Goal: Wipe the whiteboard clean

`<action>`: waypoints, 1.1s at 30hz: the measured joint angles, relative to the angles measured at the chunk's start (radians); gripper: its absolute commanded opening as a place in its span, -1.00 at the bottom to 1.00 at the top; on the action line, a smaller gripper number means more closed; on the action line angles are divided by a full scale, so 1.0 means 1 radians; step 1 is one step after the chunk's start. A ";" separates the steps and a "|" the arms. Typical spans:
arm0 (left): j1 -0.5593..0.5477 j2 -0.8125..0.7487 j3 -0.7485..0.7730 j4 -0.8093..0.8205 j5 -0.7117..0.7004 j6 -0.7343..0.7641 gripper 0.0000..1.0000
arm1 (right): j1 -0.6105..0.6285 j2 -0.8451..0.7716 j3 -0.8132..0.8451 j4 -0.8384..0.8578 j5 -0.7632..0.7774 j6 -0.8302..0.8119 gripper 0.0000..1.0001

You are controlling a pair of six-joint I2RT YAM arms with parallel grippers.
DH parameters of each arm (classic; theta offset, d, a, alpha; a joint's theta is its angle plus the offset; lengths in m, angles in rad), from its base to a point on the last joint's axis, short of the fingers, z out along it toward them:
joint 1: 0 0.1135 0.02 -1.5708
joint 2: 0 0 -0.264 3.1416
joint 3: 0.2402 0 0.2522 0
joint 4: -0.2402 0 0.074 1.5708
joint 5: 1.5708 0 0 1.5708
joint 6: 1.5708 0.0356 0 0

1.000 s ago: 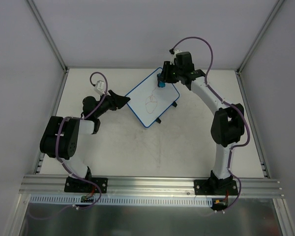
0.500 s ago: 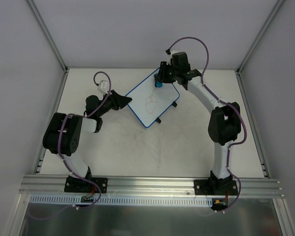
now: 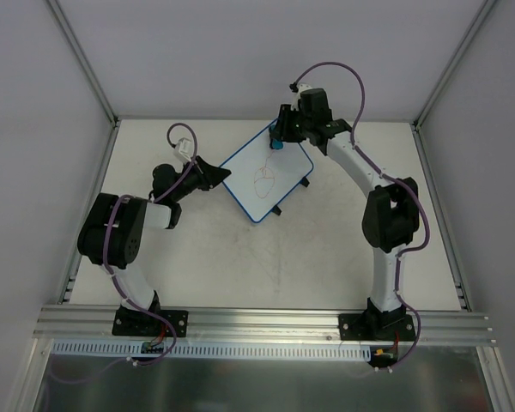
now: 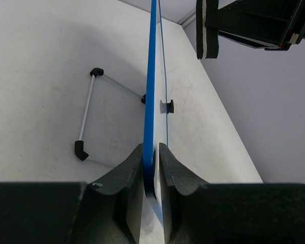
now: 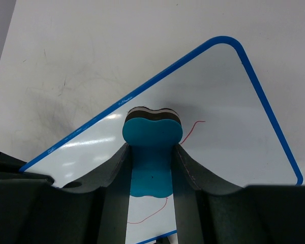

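Note:
The whiteboard [image 3: 266,180], white with a blue rim and black feet, lies tilted at the table's back middle, a red scribble [image 3: 263,180] on it. My left gripper [image 3: 222,175] is shut on its left edge; the left wrist view shows the blue rim [image 4: 149,101] edge-on between my jaws. My right gripper [image 3: 277,142] is shut on the blue eraser block [image 3: 277,143], at the board's far corner. In the right wrist view the eraser [image 5: 151,152] sits over the board [image 5: 229,127], with red lines [image 5: 190,129] beside and below it.
The board's wire stand with black feet [image 4: 86,122] shows under it in the left wrist view. The white enclosure walls and metal frame posts [image 3: 84,69] stand round the table. The right arm [image 3: 386,215] reaches along the right side.
The right gripper with the eraser has shifted slightly left and toward the back at the board's far corner. The left arm's elbow has turned a little; the board has stayed put.

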 measured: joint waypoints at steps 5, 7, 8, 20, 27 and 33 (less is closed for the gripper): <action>0.000 0.011 0.014 0.005 0.003 -0.006 -1.00 | 0.000 0.023 0.027 0.001 0.000 0.013 -1.00; 0.000 0.013 0.015 0.016 0.016 -0.030 -1.00 | 0.000 0.034 0.032 0.001 0.003 0.018 -1.00; 0.000 0.013 0.017 0.023 0.020 -0.031 -1.00 | 0.000 0.039 0.033 0.000 0.006 0.021 -0.99; -0.005 0.028 0.022 0.044 0.027 -0.035 -1.00 | 0.000 0.076 0.057 -0.031 0.035 0.074 -1.00; -0.005 0.034 0.034 0.030 0.027 -0.036 -1.00 | 0.005 0.113 0.090 -0.030 0.035 0.089 -1.00; -0.004 0.040 0.040 0.018 0.019 -0.055 -1.00 | 0.024 0.128 0.087 -0.019 0.072 0.088 -1.00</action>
